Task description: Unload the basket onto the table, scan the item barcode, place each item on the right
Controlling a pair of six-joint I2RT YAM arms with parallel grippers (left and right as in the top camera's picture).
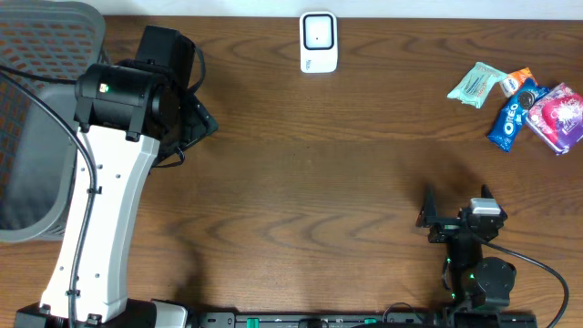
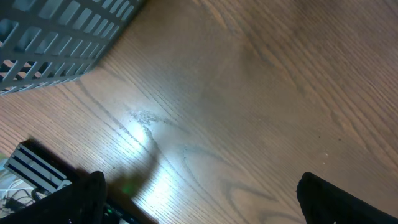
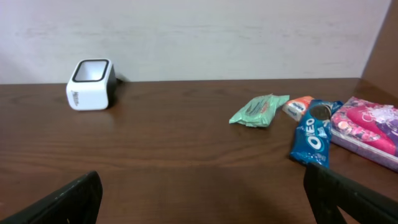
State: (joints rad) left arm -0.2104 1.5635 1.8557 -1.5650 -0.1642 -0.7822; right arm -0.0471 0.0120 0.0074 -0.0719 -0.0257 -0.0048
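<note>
Items: four packets bunched at the table's (image 1: 319, 182) far right: one green packet (image 1: 474, 85), one small orange-and-white packet (image 1: 516, 82), one blue Oreo pack (image 1: 512, 121), one pink pack (image 1: 557, 118), the Oreo pack hard against the pink one. One white scanner (image 1: 319, 42) at the far edge, centre, well apart from the packets. Overhead gives the whole layout. Right wrist view shows scanner and all four packets side-on, low across the wood. Left wrist view shows neither, only bare woodgrain, a corner of the one grey mesh basket (image 2: 56, 37), and some black hardware and cables. Right gripper (image 3: 205, 199) jaws wide apart, nothing between them, near the table's front edge. Left gripper (image 2: 205, 205) likewise spread and empty, beside the basket. Overhead, the left gripper is largely hidden under its own arm. Pink pack cut off at the right wrist frame's edge. Barcodes too small to make out.
</note>
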